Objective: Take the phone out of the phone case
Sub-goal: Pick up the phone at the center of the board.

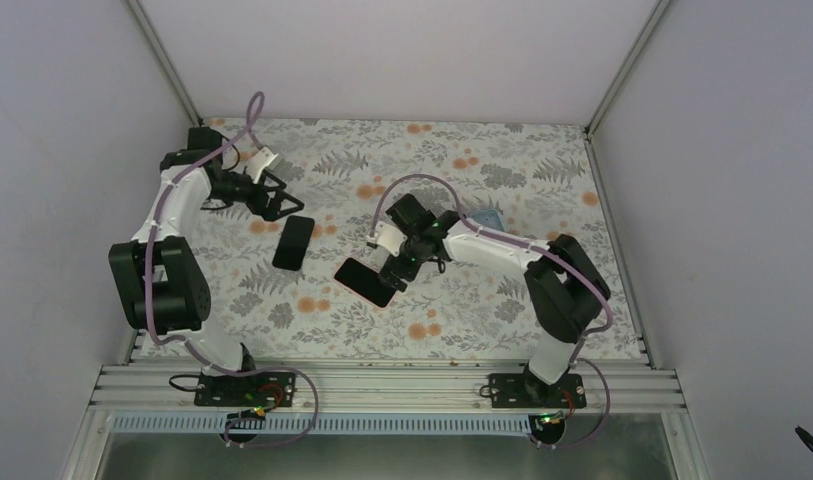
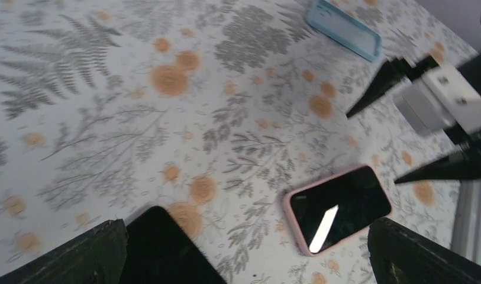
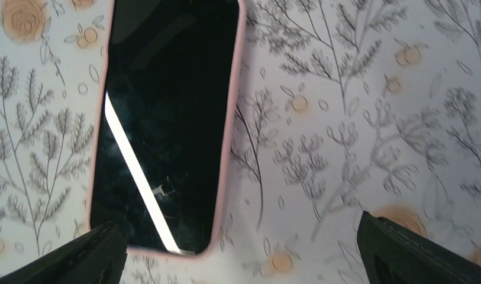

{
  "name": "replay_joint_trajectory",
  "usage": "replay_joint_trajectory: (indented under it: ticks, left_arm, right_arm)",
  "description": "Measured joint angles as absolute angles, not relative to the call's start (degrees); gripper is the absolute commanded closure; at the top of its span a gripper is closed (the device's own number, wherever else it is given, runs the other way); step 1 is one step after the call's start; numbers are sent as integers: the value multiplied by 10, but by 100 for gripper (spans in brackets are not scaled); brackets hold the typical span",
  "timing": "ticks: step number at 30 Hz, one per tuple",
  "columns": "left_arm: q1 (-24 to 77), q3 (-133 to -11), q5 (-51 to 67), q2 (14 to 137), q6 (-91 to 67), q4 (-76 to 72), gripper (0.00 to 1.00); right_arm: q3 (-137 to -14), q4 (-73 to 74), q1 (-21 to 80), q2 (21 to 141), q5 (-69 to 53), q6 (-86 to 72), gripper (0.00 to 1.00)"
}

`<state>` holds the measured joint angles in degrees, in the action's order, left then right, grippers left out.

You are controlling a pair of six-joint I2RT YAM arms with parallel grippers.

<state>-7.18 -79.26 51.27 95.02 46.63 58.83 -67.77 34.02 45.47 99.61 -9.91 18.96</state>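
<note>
The phone (image 1: 367, 282) lies screen up in its pink phone case (image 3: 228, 136) near the middle of the floral table. My right gripper (image 1: 399, 272) hovers open just right of it. In the right wrist view the phone (image 3: 167, 112) sits at upper left, with its lower corner beside my left fingertip (image 3: 72, 257), and nothing is between the fingers. My left gripper (image 1: 281, 197) is open at the back left, apart from the cased phone (image 2: 338, 207). In the left wrist view the pink rim (image 2: 288, 216) shows, and the right gripper's fingers (image 2: 386, 83) point toward it.
A second flat black phone-shaped slab (image 1: 294, 242) lies left of the cased phone, below my left gripper (image 2: 247, 263). A light blue empty case (image 1: 487, 217) rests behind the right arm. White walls enclose the table on three sides.
</note>
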Motion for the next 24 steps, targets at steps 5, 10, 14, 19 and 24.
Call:
replay_joint_trajectory:
  ticks: [5,10,14,19,24]
  left_arm:
    - [-106,-767,497,931,388,504,0]
    - [-121,-757,495,919,347,458,0]
    - [-129,-746,482,919,329,435,0]
    - [-138,-742,470,919,323,429,0]
    - [-146,-742,466,919,324,427,0]
  right_arm:
    - [-686,294,489,1045,-99,165,0]
    - [-692,274,518,1099,-103,157,0]
    - [-704,270,527,1113,-108,152,0]
    - [-713,268,535,1121,-103,153,0]
    - [-713,266,536,1121,-94,153,0]
